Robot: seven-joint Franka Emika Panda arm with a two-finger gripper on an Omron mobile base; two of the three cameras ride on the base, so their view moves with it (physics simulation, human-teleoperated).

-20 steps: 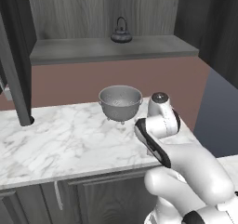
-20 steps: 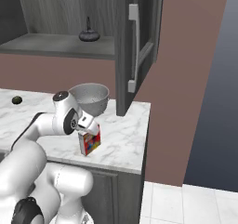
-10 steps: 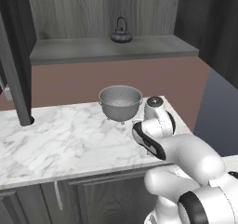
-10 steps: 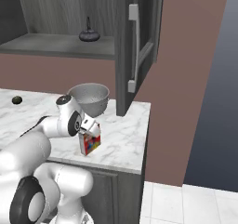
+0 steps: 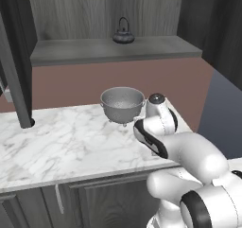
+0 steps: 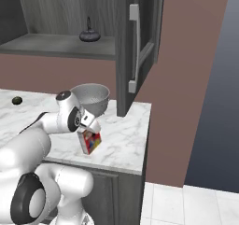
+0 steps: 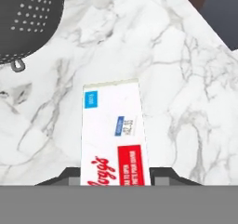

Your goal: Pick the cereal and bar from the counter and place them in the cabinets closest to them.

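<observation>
The cereal point(image 6: 90, 141) is a white box with a red panel and blue print. It hangs tilted just above the counter point(image 6: 127, 136) near the right end, in front of the colander point(image 6: 91, 97). My gripper point(image 6: 88, 127) reaches down onto its top. In the hand view the gripper point(image 7: 115, 176) is shut on the cereal point(image 7: 114, 130), a dark fingertip point(image 7: 70, 174) pressed against each long side. The cabinets' grey shelf point(image 6: 56, 45) runs above the counter. The bar is out of view.
A grey colander point(image 5: 123, 104) sits behind the arm on the counter point(image 5: 61, 146). A black kettle point(image 5: 123, 34) stands on the shelf point(image 5: 156, 47). An open cabinet door point(image 6: 138, 46) hangs over the counter's right end. A small black avocado point(image 6: 17, 100) lies far left.
The jaws have closed from wide open onto the sides of the cereal box. The arm has shifted only slightly; the box stays near the same spot.
</observation>
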